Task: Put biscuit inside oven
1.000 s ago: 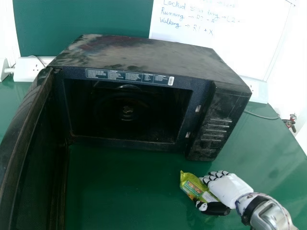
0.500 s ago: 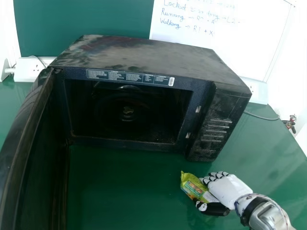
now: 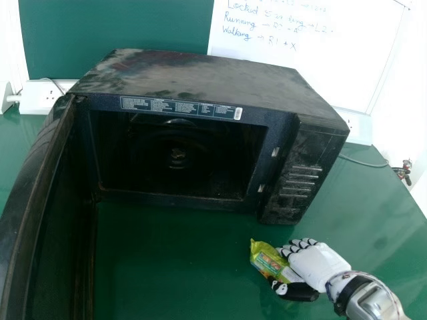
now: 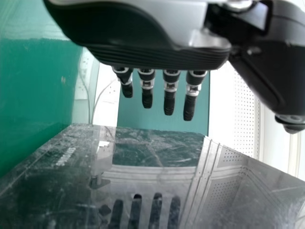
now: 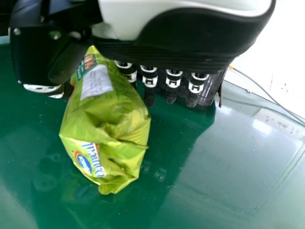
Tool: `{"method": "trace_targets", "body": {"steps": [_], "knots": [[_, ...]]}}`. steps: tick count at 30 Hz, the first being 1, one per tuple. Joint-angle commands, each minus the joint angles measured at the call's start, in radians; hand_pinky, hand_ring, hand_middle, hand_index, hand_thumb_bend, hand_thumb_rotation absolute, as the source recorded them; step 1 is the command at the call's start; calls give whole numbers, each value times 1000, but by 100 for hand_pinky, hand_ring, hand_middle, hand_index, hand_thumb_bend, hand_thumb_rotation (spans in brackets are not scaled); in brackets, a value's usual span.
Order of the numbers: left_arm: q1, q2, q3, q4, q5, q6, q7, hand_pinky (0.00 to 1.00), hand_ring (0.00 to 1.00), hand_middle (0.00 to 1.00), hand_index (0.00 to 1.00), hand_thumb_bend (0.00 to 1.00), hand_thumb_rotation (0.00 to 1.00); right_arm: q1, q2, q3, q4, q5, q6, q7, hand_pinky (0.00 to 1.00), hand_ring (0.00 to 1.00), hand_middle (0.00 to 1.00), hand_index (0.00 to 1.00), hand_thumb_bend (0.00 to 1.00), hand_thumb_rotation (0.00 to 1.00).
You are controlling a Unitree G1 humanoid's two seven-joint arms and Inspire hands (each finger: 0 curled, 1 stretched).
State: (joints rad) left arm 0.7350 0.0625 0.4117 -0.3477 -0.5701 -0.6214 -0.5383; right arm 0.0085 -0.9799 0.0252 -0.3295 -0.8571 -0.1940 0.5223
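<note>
1. Head view: we see the oven [image 3: 200,77] with its door [image 3: 37,207] swung wide on our left. Our right hand [image 3: 320,263] is open around the biscuit [image 3: 263,259], in front of the control panel [image 3: 293,180], outside the cavity [image 3: 177,157]. A straight push from here would likely hit that panel; after gripping, we should swing left first, and high enough for the biscuit to clear the lower lip [image 3: 173,199].
2. Left wrist view: our left hand [image 4: 143,33] is released, fingers straight, over a glossy dark surface [image 4: 57,186], probably the door. A careless dip could knock it and swing it into our path.
3. Right wrist view: much of the pack juts out past our hand. Slick wrapper and a light pinch could let it twist or slip once we grip it. We cannot tell whether it is off the table [image 5: 224,191].
</note>
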Motion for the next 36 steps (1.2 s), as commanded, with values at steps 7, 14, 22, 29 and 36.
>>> {"method": "trace_targets", "body": {"steps": [7,14,22,29,36], "knots": [[-2,-10,-1,19,8,-9,6,100,96,99,100,100,100,-17,25,74,59,-54,16,15,100,94,97,100,37,40],[-68,5,28,143,17,-152,-72,100,96,99,100,100,100,-32,42,98,86,-83,30,-18,97,96,98,100,71,52],[-18,-27,12,32,133,-61,94,100,96,99,100,100,100,-26,40,104,90,-103,38,-49,51,73,76,82,88,9],[-10,-27,-12,3,107,-28,116,100,95,99,100,100,100,-16,37,102,88,-107,36,-84,26,44,54,56,83,0],[6,-36,-31,-19,100,-12,126,100,95,98,100,100,100,-10,37,99,87,-104,41,-100,18,23,36,39,77,0]]}}
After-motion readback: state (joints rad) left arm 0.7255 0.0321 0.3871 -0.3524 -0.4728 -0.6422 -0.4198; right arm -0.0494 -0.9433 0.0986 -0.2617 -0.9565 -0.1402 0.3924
